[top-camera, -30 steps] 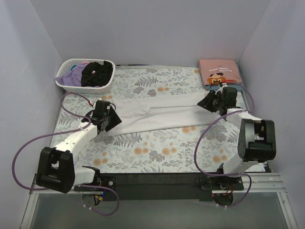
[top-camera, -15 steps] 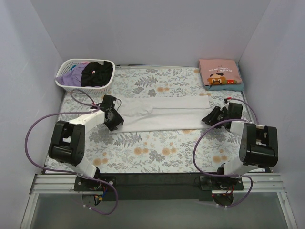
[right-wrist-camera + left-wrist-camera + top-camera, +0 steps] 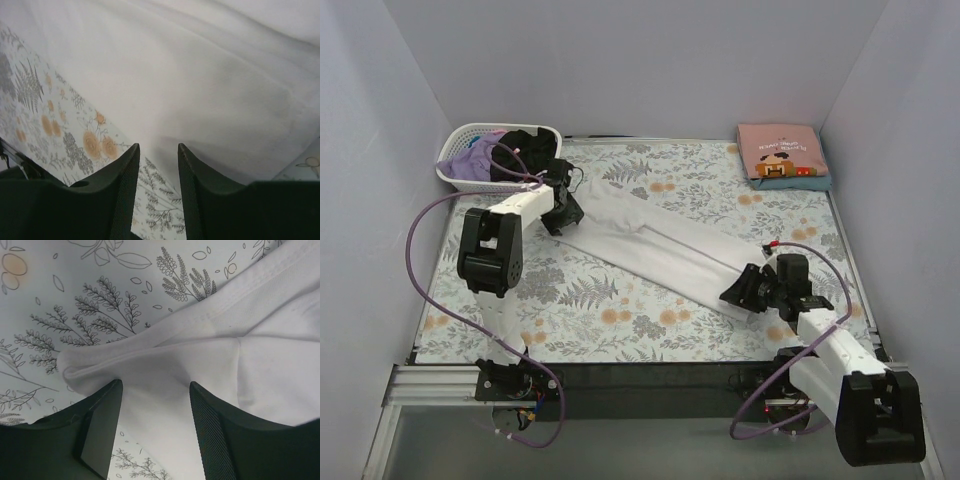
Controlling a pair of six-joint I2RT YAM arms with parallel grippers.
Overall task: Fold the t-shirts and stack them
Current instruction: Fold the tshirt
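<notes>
Shift the white t-shirt (image 3: pixel 650 250) with the left tool (image 3: pixel 155 384) and right tool (image 3: pixel 158 146) — cloth beneath both half-spread jaws, not pinched — and lay it flat on the worktop (image 3: pixel 620 320) before folding.

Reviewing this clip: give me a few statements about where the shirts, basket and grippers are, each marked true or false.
1. The white t-shirt lies as a long diagonal band on the floral table cloth. True.
2. The right gripper is at the shirt's end beside the basket. False: the left gripper is there; the right one is at the near end.
3. The pink printed t-shirt sits folded in the far right corner. True.
4. The basket is empty. False: it holds a black garment and a lavender garment.
5. White cloth lies beneath both grippers' fingers. True.
</notes>
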